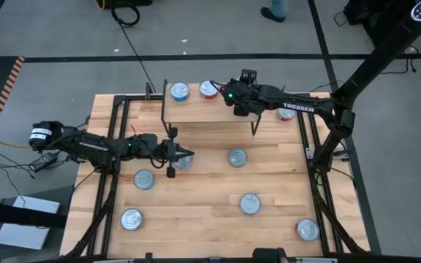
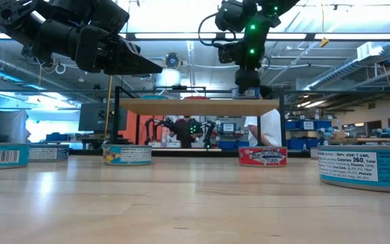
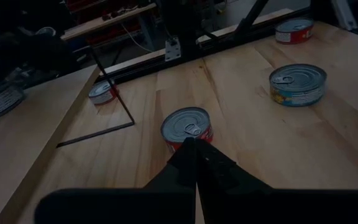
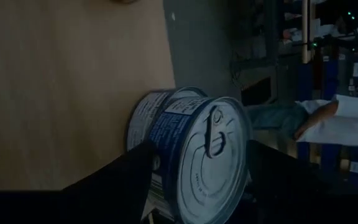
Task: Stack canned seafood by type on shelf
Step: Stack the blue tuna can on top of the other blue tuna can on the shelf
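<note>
The shelf point(image 1: 210, 111) stands at the table's far side with a teal tin point(image 1: 179, 90) and a red tin point(image 1: 208, 89) on it. My right gripper point(image 1: 234, 101) hangs over the shelf's right half, open. Its fingers stand on either side of a blue-labelled tin point(image 4: 207, 162) that sits on top of another blue tin point(image 4: 143, 121) on the shelf top point(image 4: 73, 81). My left gripper point(image 1: 187, 155) is shut and hovers above the table, well short of a red tin point(image 3: 187, 127) that rests on its base. My right gripper has one finger point(image 4: 120, 183) in front of the upper blue tin's side wall point(image 4: 166, 134). Whether either finger touches the tin, I cannot tell. The tin sits upright on the lower tin, lid up.
Several more tins lie scattered on the tabletop: point(image 1: 144, 179), point(image 1: 131, 218), point(image 1: 237, 157), point(image 1: 250, 203), point(image 1: 307, 230). A red tin point(image 1: 286, 113) sits beside the shelf's right end. The shelf's thin black legs point(image 1: 254, 128) stand near the middle tins. A person point(image 2: 263, 129) stands beyond the table.
</note>
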Action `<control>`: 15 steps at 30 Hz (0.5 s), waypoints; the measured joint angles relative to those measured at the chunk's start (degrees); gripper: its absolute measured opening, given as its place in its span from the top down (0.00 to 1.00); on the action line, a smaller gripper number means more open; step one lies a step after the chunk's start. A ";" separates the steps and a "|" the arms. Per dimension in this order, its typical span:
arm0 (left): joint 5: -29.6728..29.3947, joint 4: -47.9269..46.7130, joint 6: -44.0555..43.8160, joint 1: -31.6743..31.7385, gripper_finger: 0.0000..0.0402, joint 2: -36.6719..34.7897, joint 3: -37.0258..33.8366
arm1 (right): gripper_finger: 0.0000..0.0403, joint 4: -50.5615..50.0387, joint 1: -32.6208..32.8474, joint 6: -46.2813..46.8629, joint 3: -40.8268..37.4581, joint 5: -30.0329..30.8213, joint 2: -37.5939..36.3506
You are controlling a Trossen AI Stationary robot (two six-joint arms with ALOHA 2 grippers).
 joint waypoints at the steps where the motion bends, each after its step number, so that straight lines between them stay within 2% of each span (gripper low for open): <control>1: 0.30 0.00 0.00 -0.02 0.99 0.00 0.00 | 0.34 0.36 -0.29 0.22 0.00 -0.28 0.00; 15: 0.61 0.00 0.00 -0.01 0.99 -0.01 0.00 | 0.43 3.38 -1.23 0.16 0.00 -1.94 -0.04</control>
